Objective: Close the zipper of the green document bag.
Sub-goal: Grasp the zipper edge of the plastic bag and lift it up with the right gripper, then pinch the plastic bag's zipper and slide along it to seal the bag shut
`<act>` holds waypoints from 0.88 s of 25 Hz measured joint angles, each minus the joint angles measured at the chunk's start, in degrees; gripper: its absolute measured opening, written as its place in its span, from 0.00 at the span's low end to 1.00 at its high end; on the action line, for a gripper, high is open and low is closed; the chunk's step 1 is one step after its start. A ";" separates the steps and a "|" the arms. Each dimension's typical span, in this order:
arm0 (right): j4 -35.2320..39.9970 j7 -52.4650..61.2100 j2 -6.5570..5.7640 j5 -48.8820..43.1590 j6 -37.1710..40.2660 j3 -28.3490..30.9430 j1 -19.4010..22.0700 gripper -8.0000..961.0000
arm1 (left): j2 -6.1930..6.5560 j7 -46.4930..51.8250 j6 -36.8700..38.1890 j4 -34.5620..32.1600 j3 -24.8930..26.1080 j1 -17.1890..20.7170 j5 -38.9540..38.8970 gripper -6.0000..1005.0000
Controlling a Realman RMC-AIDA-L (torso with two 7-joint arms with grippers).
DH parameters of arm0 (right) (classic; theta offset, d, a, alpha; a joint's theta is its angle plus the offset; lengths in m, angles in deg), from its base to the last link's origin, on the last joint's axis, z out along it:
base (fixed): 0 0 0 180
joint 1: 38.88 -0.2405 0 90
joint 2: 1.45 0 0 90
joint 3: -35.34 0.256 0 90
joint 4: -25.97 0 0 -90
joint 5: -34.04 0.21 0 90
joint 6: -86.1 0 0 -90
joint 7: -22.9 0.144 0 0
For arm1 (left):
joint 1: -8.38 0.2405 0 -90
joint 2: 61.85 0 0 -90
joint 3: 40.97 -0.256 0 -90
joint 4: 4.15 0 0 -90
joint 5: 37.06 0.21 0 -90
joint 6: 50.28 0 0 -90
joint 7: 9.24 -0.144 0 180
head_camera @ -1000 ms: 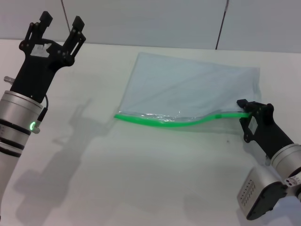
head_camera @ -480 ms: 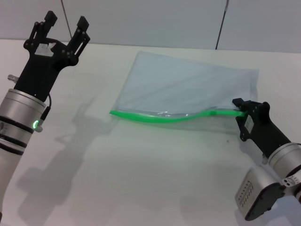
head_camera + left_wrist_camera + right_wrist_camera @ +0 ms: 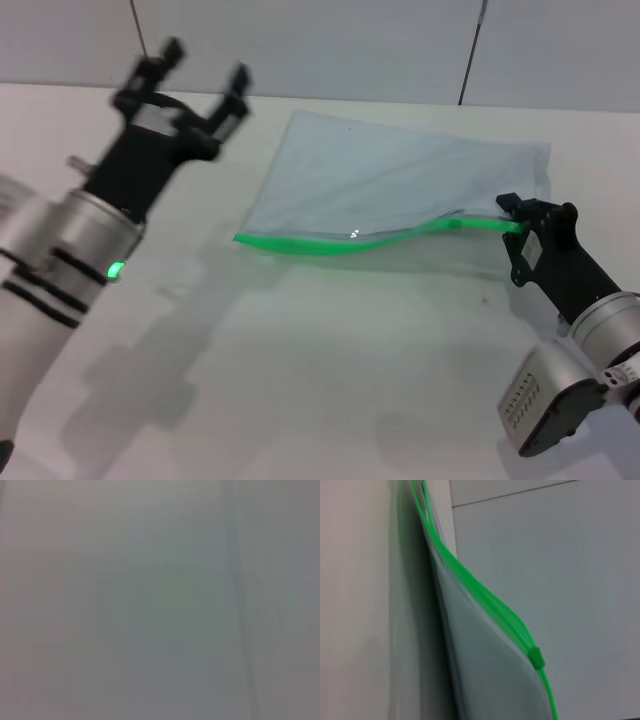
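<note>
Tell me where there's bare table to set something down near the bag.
Free: the wide table strip in front of the zipper, between the two arms, and the patch beside the bag's left edge under the raised left end effector. Crowded: the bag's right end, where the right end effector holds the zipper.

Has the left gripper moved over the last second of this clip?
Yes. The left gripper, open and above the table, has swung to the robot's right, toward the far left corner of the green document bag.

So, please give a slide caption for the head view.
Right gripper holds the zipper end of the green document bag; open left gripper is raised over the table.
</note>
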 joint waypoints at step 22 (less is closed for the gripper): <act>4.97 0.07 0.00 -0.58 0.74 -1.86 -2.03 0.05 | -0.55 -28.44 -16.47 7.13 -4.65 -5.82 14.30 0.81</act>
